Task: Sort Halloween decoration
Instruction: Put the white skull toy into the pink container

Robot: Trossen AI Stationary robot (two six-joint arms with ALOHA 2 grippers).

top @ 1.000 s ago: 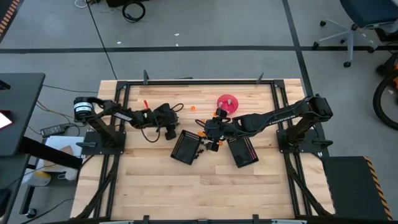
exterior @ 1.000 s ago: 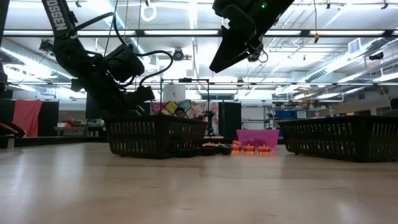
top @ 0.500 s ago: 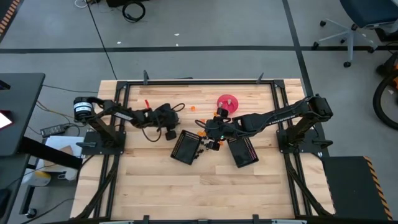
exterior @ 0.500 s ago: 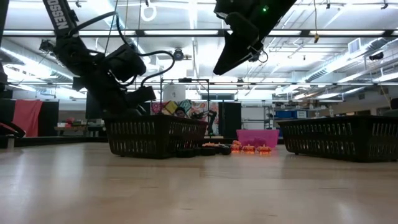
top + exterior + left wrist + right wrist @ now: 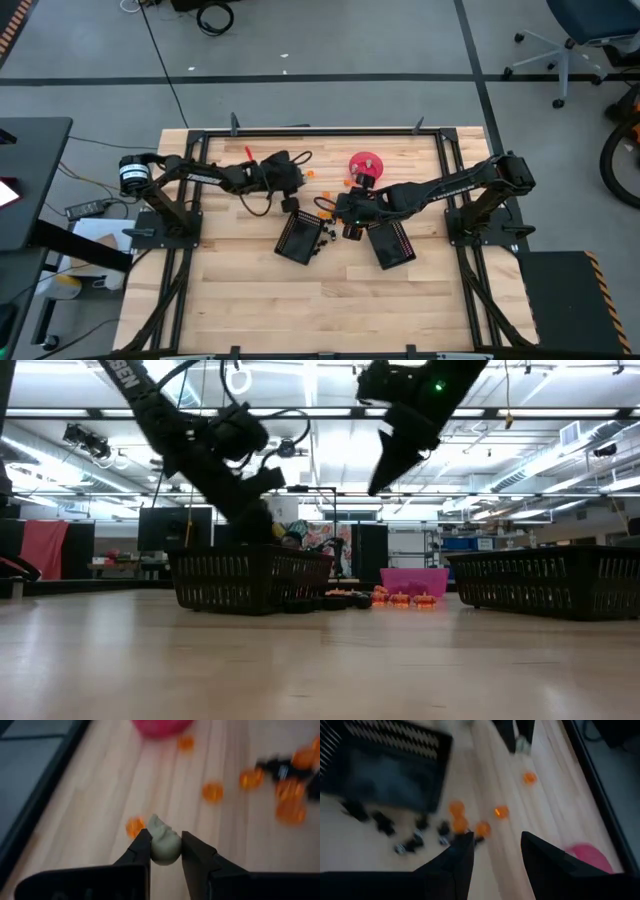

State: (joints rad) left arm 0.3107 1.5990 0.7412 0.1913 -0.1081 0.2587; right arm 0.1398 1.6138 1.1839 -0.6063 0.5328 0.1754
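PROGRESS: early; most Halloween decoration pieces lie loose on the surface beside the left basket | LEFT hand: raised, pinching a pale grey-white piece, orange pieces beyond it | RIGHT hand: spread, empty, hovering above the loose pieces.

Left arm stretched from left base toward table centre, far half. Left gripper raised off table, fingers pinched on small pale grey-white piece.

Right arm reaches from right base across to table centre. Right gripper hovers above table, fingers parted, nothing between them.
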